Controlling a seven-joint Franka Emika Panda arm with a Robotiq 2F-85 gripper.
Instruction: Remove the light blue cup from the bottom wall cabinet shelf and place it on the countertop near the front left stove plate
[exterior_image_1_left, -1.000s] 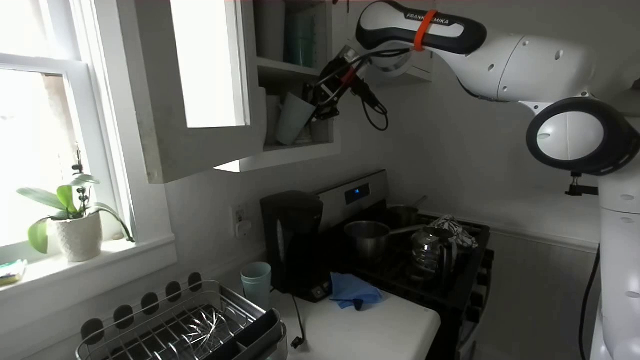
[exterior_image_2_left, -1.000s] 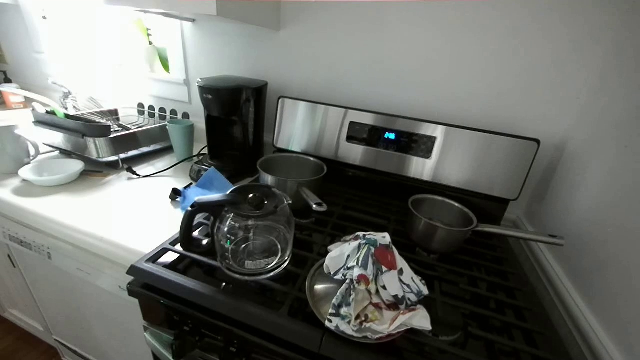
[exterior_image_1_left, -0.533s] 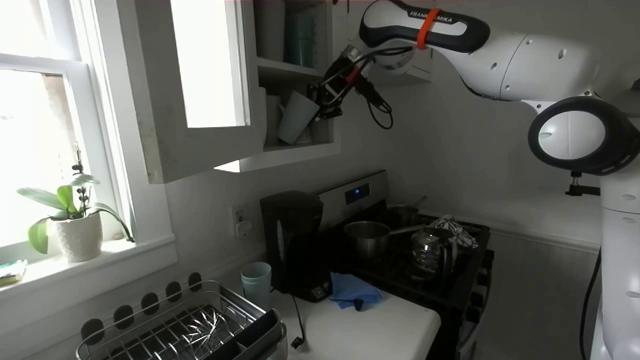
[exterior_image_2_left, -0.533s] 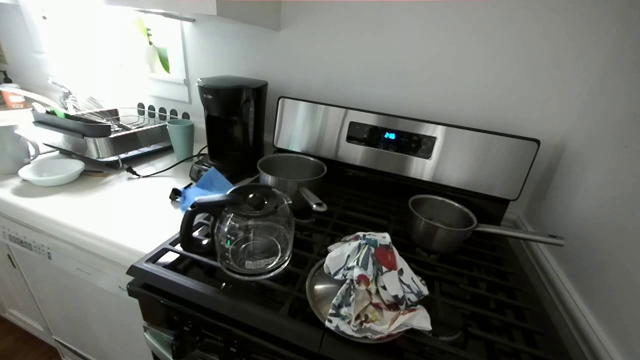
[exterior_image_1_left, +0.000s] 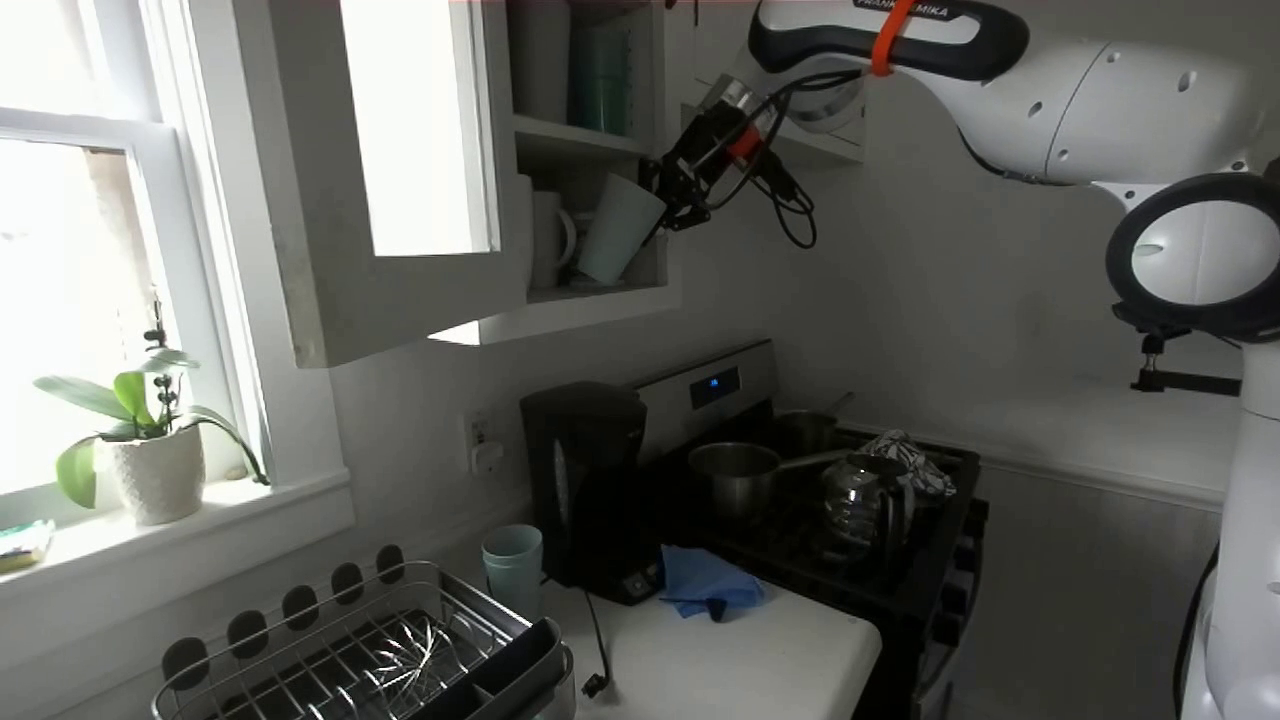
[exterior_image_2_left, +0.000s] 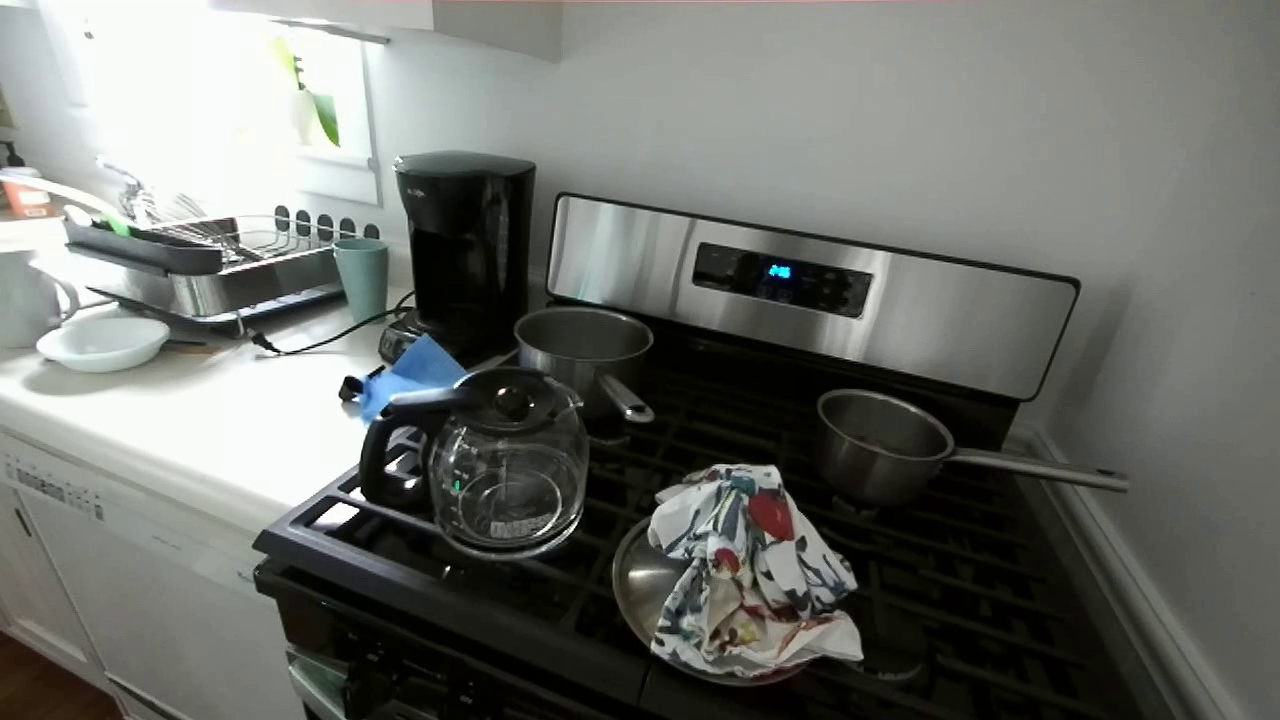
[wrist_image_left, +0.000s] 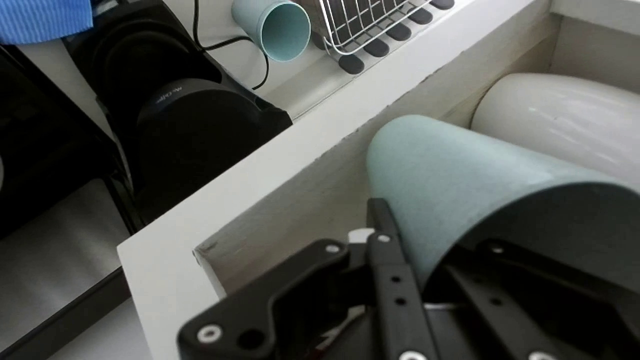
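Open air separates my arm (exterior_image_1_left: 1040, 120) from the stove (exterior_image_2_left: 710, 405), and bare counter (exterior_image_2_left: 230, 430) stretches between one blue cloth (exterior_image_2_left: 412, 380) and the front edge. Two saucepans (exterior_image_2_left: 880, 462), one carafe (exterior_image_2_left: 510, 480) and one coffee maker (exterior_image_2_left: 468, 240) stand below. Over the bottom wall cabinet shelf (exterior_image_1_left: 600, 307), near its edge, the light blue cup (wrist_image_left: 445, 175) tilts, its wall clamped between my fingers (wrist_image_left: 386, 254), one inside the cup, one outside.

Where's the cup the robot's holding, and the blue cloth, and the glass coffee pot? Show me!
Light blue cup (wrist_image_left: 445, 175): in the wrist view, on the outside of its wall.
Blue cloth (exterior_image_1_left: 708, 580): in an exterior view, on its middle.
Glass coffee pot (exterior_image_2_left: 520, 475): in an exterior view, on its clear side.
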